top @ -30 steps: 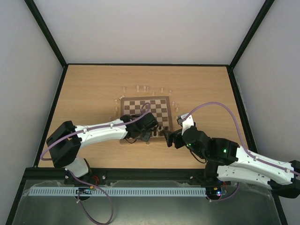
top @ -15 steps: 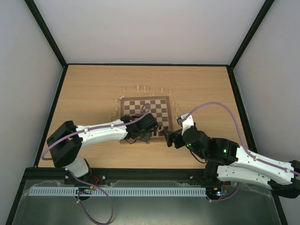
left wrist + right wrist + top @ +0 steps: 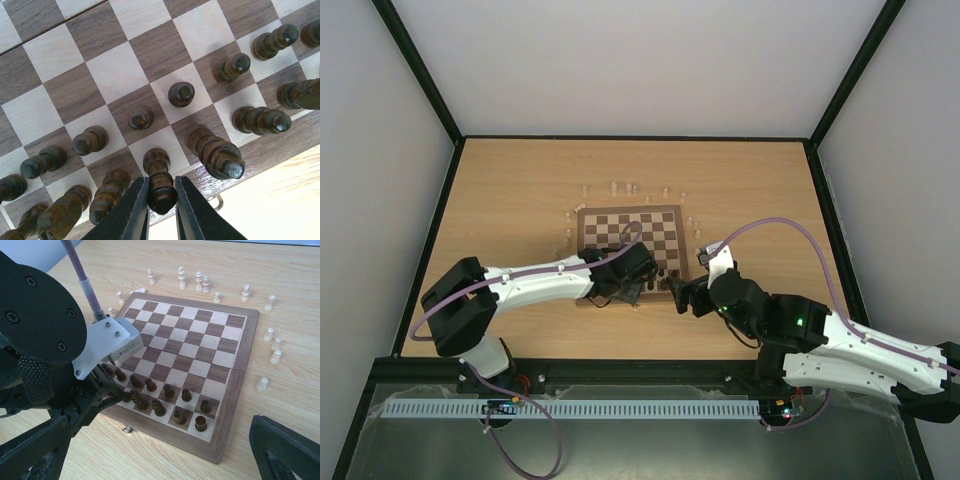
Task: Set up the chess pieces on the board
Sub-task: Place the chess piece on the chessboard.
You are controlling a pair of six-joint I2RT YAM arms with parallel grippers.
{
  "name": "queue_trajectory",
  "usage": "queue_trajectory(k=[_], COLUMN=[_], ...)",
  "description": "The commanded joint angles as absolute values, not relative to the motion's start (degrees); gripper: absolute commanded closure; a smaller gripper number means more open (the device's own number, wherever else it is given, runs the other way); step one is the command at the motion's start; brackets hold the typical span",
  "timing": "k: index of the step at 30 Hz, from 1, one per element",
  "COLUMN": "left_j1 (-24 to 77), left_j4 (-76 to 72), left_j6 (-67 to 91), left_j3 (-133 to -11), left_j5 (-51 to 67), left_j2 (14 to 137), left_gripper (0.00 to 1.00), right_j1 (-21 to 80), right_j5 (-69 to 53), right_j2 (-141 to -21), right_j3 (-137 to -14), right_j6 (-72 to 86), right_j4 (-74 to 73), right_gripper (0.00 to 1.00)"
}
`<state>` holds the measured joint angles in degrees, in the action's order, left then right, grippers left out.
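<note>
Briefly, top view against a second ago: both arms, the board and every piece sit where they were, with no shift I can make out.

- The board lies mid-tabletop, and both arms reach in to its 6 o'clock edge.
- Left gripper: fingers drawn in close, pinching the head of a dark piece. Wrist view shows one finger against each side of it.
- The held piece stands upright, and its base appears to rest on a cream square in the rank nearest the 6 o'clock border.
- Dark pieces fill the two ranks along that 6 o'clock edge, with smaller ones in the rank toward 12 o'clock of the held piece.
- A taller dark neighbour stands just beside the held piece, at its 3 o'clock in the left wrist view.
- Right gripper: fingers spread as wide as they go and holding nothing. It hovers off the board's 5 o'clock corner, just beside the left wrist.
- Pale pieces are all off the board, on bare tabletop.
- One loose line of them runs along the 12 o'clock edge, a smaller scatter lies off the 3 o'clock edge, and a couple sit near the 10 o'clock corner.
- The middle and 12 o'clock ranks of the board carry no pieces.
</note>
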<state>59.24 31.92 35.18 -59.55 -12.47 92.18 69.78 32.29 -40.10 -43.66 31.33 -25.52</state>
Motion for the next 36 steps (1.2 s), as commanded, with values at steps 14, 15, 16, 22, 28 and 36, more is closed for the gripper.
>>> queue_trajectory(k=[14, 15, 16, 22, 28, 36], left_j1=[59.5, 59.5, 59.5, 59.5, 59.5, 59.5], left_j4=[31.5, 31.5, 31.5, 31.8, 32.6, 31.9], left_j6=[35.9, 35.9, 36.0, 36.3, 37.0, 36.7], left_j3=[-58.9, -58.8, -58.8, -58.6, -58.2, -58.4], left_j5=[-12.7, -12.7, -12.7, -12.5, -12.7, -12.1], left_j2=[92.4, 92.3, 92.2, 92.1, 91.8, 92.3], left_gripper=[0.76, 0.76, 0.76, 0.67, 0.59, 0.60], right_j1=[69.9, 69.9, 69.9, 69.9, 69.9, 69.9], right_j5=[32.9, 32.9, 32.9, 32.7, 32.5, 32.3], right_j2=[-39.3, -39.3, -39.4, -39.4, -39.4, -39.4], right_j3=[-43.3, -43.3, -43.3, -43.2, -43.2, -43.1], right_j6=[31.8, 31.7, 31.7, 31.7, 31.7, 31.6], right_j4=[-26.1, -26.2, -26.1, -26.1, -26.0, -25.8], right_gripper=[0.01, 0.01, 0.01, 0.01, 0.01, 0.01])
